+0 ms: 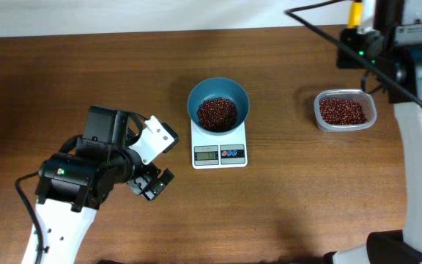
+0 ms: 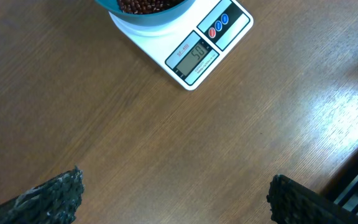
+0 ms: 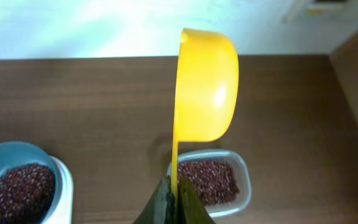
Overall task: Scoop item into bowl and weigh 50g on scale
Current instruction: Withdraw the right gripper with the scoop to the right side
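The teal-blue bowl [image 1: 218, 100] holds dark red-brown beans [image 1: 217, 114] and stands on the white scale [image 1: 219, 153]. The scale shows in the left wrist view [image 2: 194, 46] too, display lit. My left gripper [image 2: 176, 199] [image 1: 151, 183] is open and empty over bare wood, front-left of the scale. My right gripper [image 3: 174, 196] is shut on the handle of a yellow scoop [image 3: 205, 84], held edge-on above the clear tub [image 3: 244, 180] of beans [image 3: 207, 180]. The right gripper itself shows at the top right of the overhead view. The bowl also shows in the right wrist view [image 3: 5, 155].
The clear plastic tub [image 1: 345, 110] with beans stands right of the scale. The right arm's white link [image 1: 416, 161] rises along the right edge. Black cables [image 1: 321, 33] run at the back right. The left arm's body [image 1: 86, 169] covers the front left.
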`<act>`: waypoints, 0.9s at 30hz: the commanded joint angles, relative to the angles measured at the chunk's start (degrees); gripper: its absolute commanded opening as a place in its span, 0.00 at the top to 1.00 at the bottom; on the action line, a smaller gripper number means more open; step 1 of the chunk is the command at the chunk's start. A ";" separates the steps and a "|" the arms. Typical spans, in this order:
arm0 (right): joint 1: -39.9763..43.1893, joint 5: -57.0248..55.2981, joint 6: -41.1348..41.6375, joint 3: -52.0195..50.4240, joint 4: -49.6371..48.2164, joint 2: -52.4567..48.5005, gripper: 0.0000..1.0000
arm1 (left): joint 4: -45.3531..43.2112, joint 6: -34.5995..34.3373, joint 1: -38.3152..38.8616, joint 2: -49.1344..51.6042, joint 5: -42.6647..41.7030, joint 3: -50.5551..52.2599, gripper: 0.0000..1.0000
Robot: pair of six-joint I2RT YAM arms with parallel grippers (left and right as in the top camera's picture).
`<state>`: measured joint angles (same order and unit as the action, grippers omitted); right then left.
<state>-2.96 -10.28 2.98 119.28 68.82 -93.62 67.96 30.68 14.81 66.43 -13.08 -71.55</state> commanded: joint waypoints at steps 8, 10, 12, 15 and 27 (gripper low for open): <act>8.02 -0.72 18.16 0.48 1.29 5.25 0.96 | 0.09 1.09 -0.35 0.24 0.00 -1.03 0.01; 10.12 -0.92 19.74 0.46 2.62 8.44 0.96 | 0.09 1.09 -0.35 0.24 -0.02 -1.03 0.01; 12.39 -2.62 21.64 0.46 6.38 11.80 0.96 | 0.09 1.09 -0.35 0.24 0.00 -1.03 0.01; 15.15 -7.48 28.28 0.20 14.38 14.97 0.96 | 0.09 1.09 -0.35 0.24 -0.02 -1.03 0.01; 16.48 -12.50 44.52 -10.88 28.11 20.70 0.96 | 0.09 1.09 -0.35 0.24 0.00 -1.03 0.01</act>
<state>13.32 -19.84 42.33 111.31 96.92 -75.96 67.96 30.68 14.81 66.43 -13.08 -71.57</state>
